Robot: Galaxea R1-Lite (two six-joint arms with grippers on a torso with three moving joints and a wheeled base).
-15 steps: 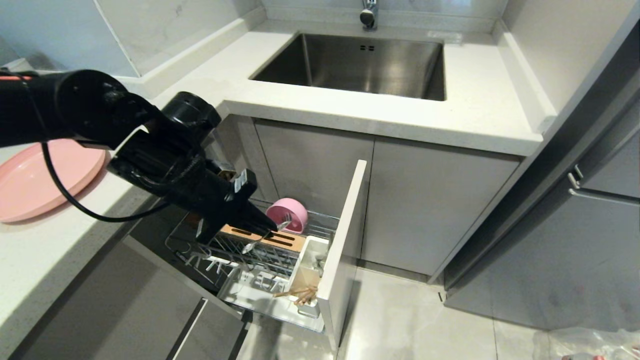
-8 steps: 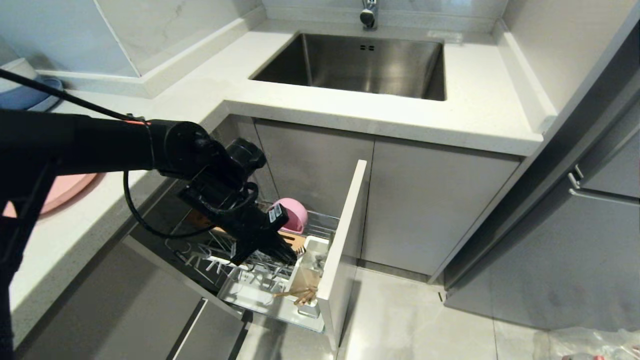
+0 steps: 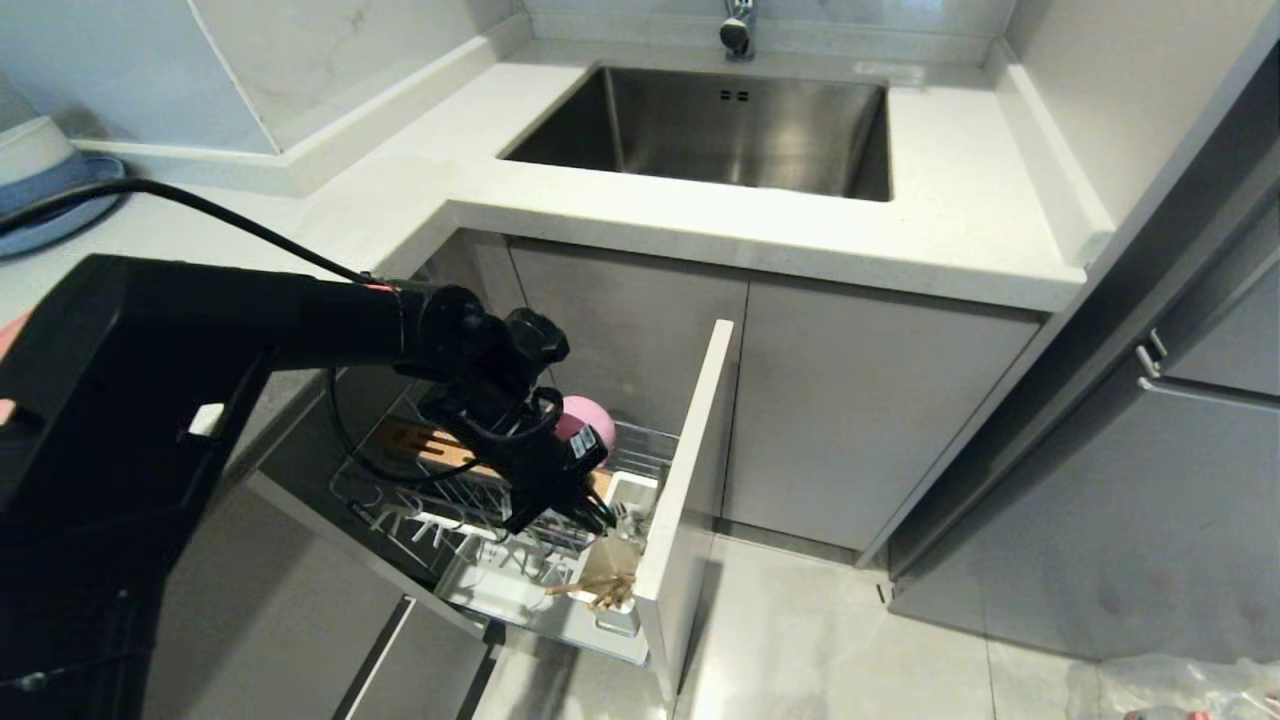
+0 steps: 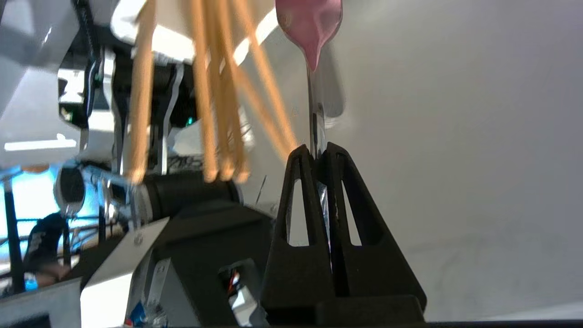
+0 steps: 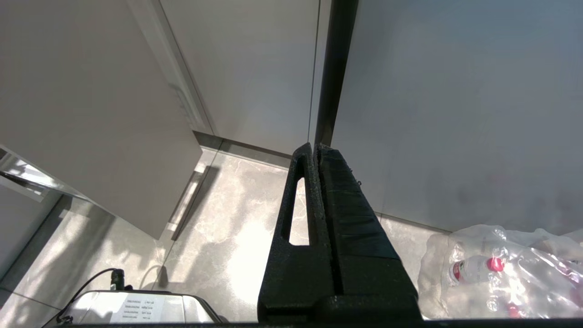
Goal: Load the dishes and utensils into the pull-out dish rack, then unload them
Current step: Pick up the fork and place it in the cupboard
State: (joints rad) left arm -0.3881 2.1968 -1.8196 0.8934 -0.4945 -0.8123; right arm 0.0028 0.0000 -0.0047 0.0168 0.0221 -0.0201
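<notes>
My left gripper [image 4: 316, 150] is shut on the handle of the slim metal fork [image 4: 314, 114], whose head points away and mirrors pink. In the head view this gripper [image 3: 603, 520] hangs over the white utensil cup [image 3: 630, 490] of the pull-out dish rack [image 3: 400, 500]. The wooden chopsticks [image 4: 218, 91] stand in that cup [image 3: 600, 590]. The pink bowl [image 3: 592, 425] sits at the rack's back, half hidden behind my wrist. Only a sliver of the pink plate [image 3: 8, 330] shows past my arm. My right gripper [image 5: 316, 148] is shut and empty, hanging low over the floor.
The rack's white front panel [image 3: 690, 480] stands right of the cup. A slotted wooden strip [image 3: 440, 450] runs along the rack. A blue plate with bowls [image 3: 40, 180] sits on the counter's far left; the sink [image 3: 720, 130] is behind. A bag of bottles [image 5: 501, 269] lies on the floor.
My left arm has dropped and swung right, carrying the fork from above the wooden strip to the utensil cup. The right arm has not moved.
</notes>
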